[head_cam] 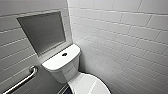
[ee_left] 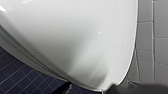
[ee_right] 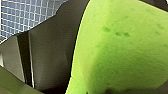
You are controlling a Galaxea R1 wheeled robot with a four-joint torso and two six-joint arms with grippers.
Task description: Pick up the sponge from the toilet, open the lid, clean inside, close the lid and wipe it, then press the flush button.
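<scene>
The white toilet [head_cam: 62, 65] stands in the corner, its round dark flush button [head_cam: 64, 54] in the middle of the tank top. The glossy oval lid [head_cam: 87, 85] lies shut over the bowl. In the left wrist view the lid [ee_left: 75, 37] is very close, with my left gripper open and holding nothing. The bright green sponge [ee_right: 125, 47] looms large in the right wrist view, pressed against a dark finger [ee_right: 47, 55]; my right gripper is shut on it.
White tiled walls close in behind and to the right [head_cam: 125, 37]. A recessed grey niche [head_cam: 43, 31] sits above the tank. A metal grab bar [head_cam: 22, 80] runs along the left wall. Dark blue floor tiles [ee_left: 15, 77] lie under the bowl.
</scene>
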